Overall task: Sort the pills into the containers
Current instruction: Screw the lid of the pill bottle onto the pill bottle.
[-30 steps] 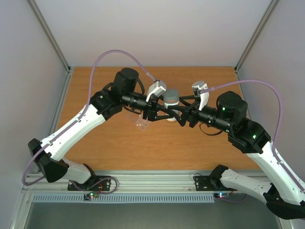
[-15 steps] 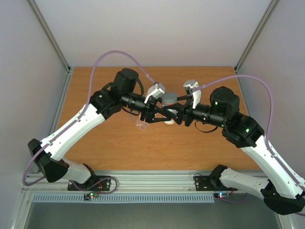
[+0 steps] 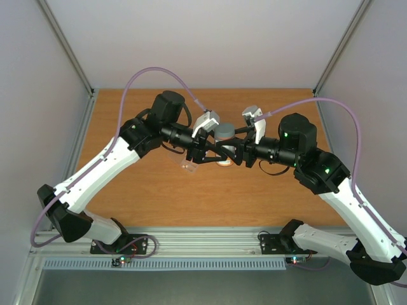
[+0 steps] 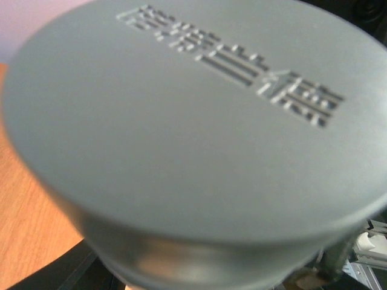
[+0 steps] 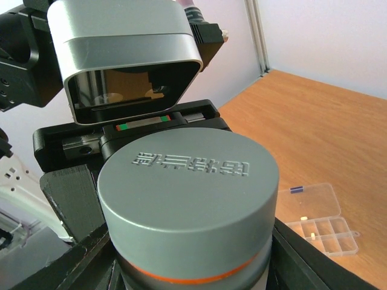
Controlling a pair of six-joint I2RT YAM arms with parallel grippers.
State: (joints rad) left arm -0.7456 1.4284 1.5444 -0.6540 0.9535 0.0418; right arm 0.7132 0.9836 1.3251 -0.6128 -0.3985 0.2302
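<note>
A white bottle with a grey cap and an orange ring is held above the table between both arms. My left gripper is shut on it from the left; in the left wrist view the cap fills the frame and hides the fingers. My right gripper is shut on the bottle from the right, jaws flush against both sides. The clear pill box lies open on the table, also in the top view. A dark blue-purple label is on its lid. Two pale pills sit in cells.
The wooden table is walled by grey panels left, right and behind. A metal rail runs along the near edge. The left arm's wrist camera housing stands close behind the bottle in the right wrist view.
My right arm has moved left and closed in on the bottle. The bottle and my left gripper have shifted slightly left. The pill box has not moved.
</note>
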